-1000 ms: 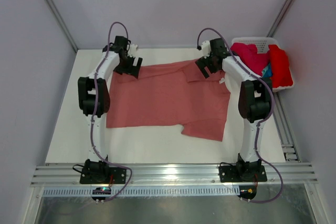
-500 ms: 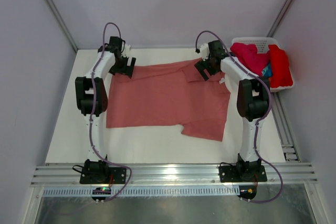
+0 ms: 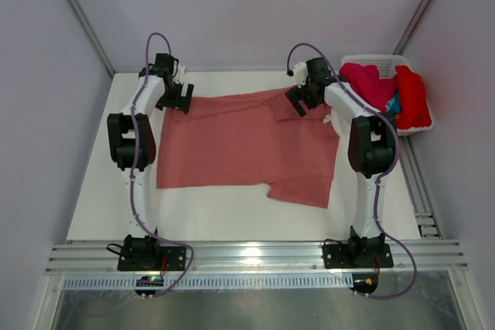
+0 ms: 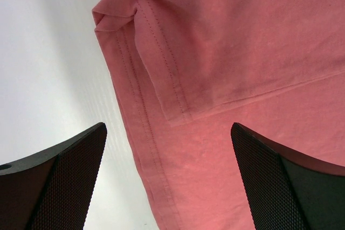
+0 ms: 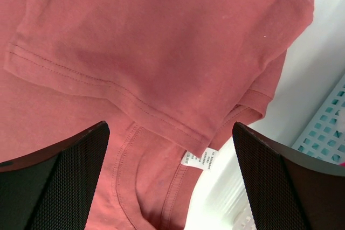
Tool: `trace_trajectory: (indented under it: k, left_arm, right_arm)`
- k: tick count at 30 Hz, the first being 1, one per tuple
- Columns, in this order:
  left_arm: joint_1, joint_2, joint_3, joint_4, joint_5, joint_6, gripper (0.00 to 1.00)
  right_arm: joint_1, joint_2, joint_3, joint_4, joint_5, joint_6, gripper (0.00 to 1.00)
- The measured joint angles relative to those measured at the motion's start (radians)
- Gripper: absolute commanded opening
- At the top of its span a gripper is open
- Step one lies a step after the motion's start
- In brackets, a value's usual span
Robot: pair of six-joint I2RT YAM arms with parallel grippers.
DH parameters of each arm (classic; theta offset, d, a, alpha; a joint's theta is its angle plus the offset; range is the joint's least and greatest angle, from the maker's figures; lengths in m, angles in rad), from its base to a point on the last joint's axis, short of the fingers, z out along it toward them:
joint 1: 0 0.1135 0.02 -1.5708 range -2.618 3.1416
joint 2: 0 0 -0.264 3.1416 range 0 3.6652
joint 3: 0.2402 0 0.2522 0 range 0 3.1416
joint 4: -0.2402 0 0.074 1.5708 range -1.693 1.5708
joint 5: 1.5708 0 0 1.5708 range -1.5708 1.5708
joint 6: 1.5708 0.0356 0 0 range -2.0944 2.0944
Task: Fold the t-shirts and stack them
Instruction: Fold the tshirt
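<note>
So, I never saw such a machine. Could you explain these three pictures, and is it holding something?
These are two robot arms fixed at the near edge of a white table. The wide picture is from a camera above and behind them. The two close pictures are from cameras on the wrists; the dark shapes below are each arm's own fingers. A salmon t-shirt lies spread on the table. The left gripper is over its far left corner, the right gripper near its collar label. Both are open and hold nothing. The white basket at the right holds other t-shirts.
</note>
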Motion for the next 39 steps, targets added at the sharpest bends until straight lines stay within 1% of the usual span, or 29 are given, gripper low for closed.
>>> trace_trajectory:
  k: [4,16,24,28,33,36,37,38,39]
  left_arm:
    - [0.012,0.017,0.021,-0.001,0.007,0.000,0.99]
    - [0.035,0.069,0.051,0.014,0.110,-0.014,0.97]
    - [0.035,0.082,0.080,0.017,0.188,-0.043,0.91]
    - [0.035,0.100,0.095,0.021,0.215,-0.056,0.86]
    - [0.035,0.115,0.096,0.021,0.240,-0.061,0.82]
    - [0.035,0.118,0.096,0.020,0.254,-0.062,0.75]
    - [0.035,0.118,0.096,0.020,0.258,-0.063,0.67]
    - [0.035,0.118,0.096,0.020,0.262,-0.066,0.61]
    - [0.035,0.118,0.096,0.021,0.266,-0.067,0.54]
  right_arm:
    - [0.005,0.000,0.000,-0.010,-0.018,-0.001,0.99]
    - [0.025,0.015,0.000,-0.024,-0.034,-0.011,0.99]
    - [0.027,0.023,0.000,-0.029,-0.034,-0.011,0.99]
    - [0.031,0.030,0.000,-0.030,-0.034,-0.011,0.99]
    - [0.032,0.030,0.000,-0.030,-0.033,-0.011,1.00]
    - [0.032,0.030,0.000,-0.031,-0.033,-0.011,0.99]
    - [0.032,0.030,0.000,-0.030,-0.033,-0.011,0.99]
    - [0.032,0.030,0.000,-0.031,-0.032,-0.011,0.99]
    - [0.032,0.031,0.000,-0.031,-0.032,-0.011,0.99]
